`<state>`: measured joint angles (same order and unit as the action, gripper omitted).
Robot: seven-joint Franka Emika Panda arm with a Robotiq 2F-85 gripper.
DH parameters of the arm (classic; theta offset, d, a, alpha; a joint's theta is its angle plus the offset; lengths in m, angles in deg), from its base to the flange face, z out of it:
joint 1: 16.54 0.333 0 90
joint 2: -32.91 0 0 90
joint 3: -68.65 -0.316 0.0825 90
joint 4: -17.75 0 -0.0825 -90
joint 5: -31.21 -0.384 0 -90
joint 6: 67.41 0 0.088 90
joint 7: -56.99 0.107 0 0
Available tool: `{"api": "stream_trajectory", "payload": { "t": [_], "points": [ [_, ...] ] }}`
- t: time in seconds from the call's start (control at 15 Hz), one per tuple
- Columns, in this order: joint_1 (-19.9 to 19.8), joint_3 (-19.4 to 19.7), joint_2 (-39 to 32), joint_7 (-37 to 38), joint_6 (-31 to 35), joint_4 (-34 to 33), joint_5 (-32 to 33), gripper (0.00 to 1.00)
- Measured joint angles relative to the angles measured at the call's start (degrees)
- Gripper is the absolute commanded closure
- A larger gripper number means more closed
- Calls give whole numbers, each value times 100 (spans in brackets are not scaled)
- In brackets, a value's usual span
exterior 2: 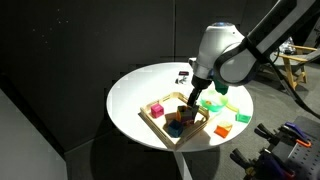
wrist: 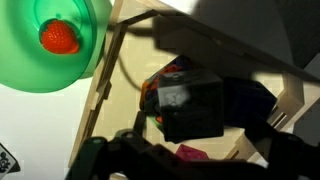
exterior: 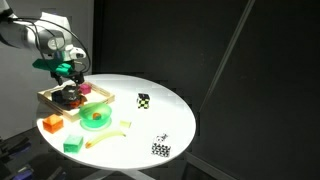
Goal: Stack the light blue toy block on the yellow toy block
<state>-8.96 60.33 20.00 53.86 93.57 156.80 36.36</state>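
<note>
My gripper (exterior: 70, 86) (exterior 2: 189, 104) hangs open over the wooden tray (exterior: 48, 100) (exterior 2: 152, 120) at the table's edge. In the wrist view its fingers stand wide apart at the bottom of the frame, gripper (wrist: 190, 168), with nothing between them. Below them a dark, shadowed block (wrist: 190, 105) and a pink block (wrist: 190, 153) lie in the tray. The light blue toy block lies shaded in the tray; the arm and its shadow hide much of the tray. The yellow toy block (exterior: 125, 125) lies on the table beyond the green bowl.
A green bowl (exterior: 95, 119) (exterior 2: 215, 103) (wrist: 50, 45) with a red piece in it lies beside the tray. An orange block (exterior: 52, 123), a green block (exterior: 72, 145), a yellow banana (exterior: 104, 140) and two checkered cubes (exterior: 143, 99) (exterior: 160, 148) are spread over the round table.
</note>
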Motion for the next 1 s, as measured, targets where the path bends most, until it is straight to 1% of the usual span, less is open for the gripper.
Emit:
{"api": "stream_trajectory", "payload": {
  "t": [0.6, 0.67, 0.73, 0.8, 0.93, 1.0],
  "points": [
    [0, 0, -164, 0, 194, 3, 0, 0],
    [0, 1, -186, 0, 202, 3, 0, 25],
    [0, 2, -205, 0, 207, 3, 0, 27],
    [1, 4, -219, 0, 209, 3, 0, 34],
    [1, 6, -236, 0, 209, 3, 0, 53],
    [1, 7, -238, 0, 209, 3, 0, 59]
  ]
}}
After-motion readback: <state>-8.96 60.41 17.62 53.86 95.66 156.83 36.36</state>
